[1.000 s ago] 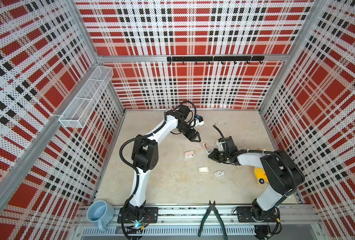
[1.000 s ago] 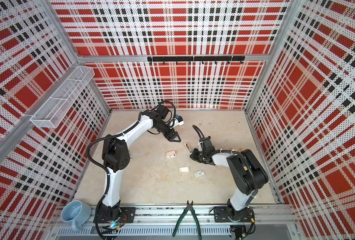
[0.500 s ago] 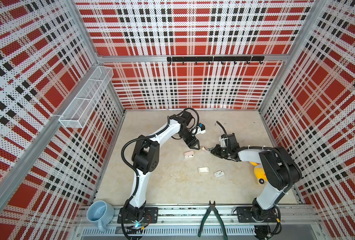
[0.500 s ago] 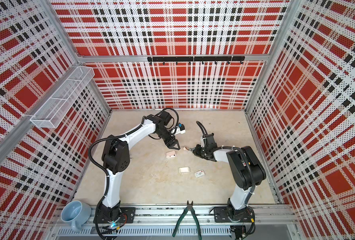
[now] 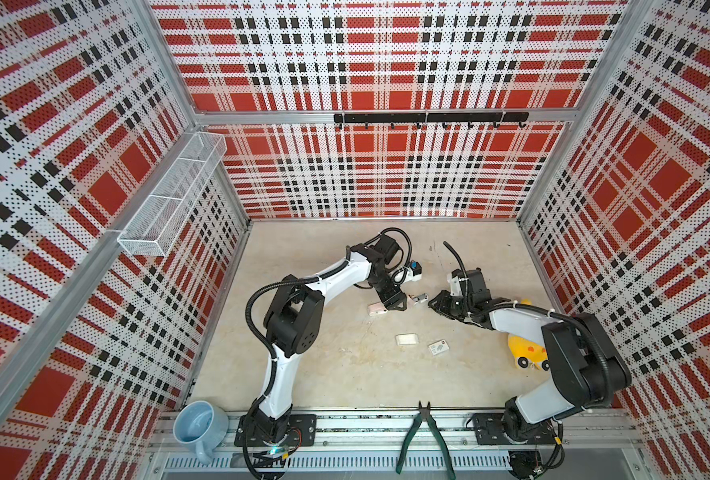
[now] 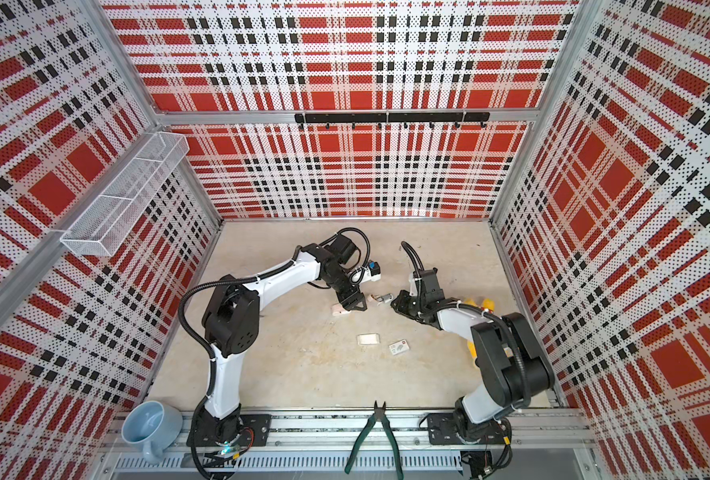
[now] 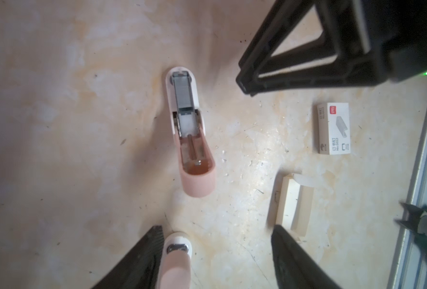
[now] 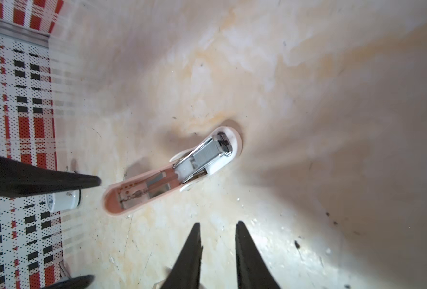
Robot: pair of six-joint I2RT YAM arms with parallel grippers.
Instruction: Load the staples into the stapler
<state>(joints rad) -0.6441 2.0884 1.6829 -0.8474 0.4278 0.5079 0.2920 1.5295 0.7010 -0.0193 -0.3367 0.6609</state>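
The stapler [image 7: 187, 130], pink and white, lies flung open on the floor between my two grippers in both top views [image 5: 417, 298] [image 6: 382, 297]. A grey strip of staples [image 7: 184, 92] sits in its metal channel, and the right wrist view shows the staples [image 8: 207, 152] too. My left gripper [image 7: 217, 227] [image 5: 395, 306] hangs open just left of the stapler. A second pink and white stapler-like piece [image 7: 176, 262] lies on the floor below that gripper, not gripped. My right gripper [image 8: 217, 224] [image 5: 433, 303] points at the stapler from the right, its jaws a narrow gap apart with nothing between them.
A white staple box with a red mark [image 7: 333, 128] [image 5: 438, 347] and its cream inner tray [image 7: 293, 202] [image 5: 407, 339] lie nearer the front. A yellow toy [image 5: 525, 353] sits under the right arm. Green pliers [image 5: 423, 436] and a blue mug [image 5: 199, 426] rest on the front rail.
My left gripper has come forward from the back of the floor to hang beside the open stapler. The right gripper's jaws have parted slightly; the stapler has barely moved.
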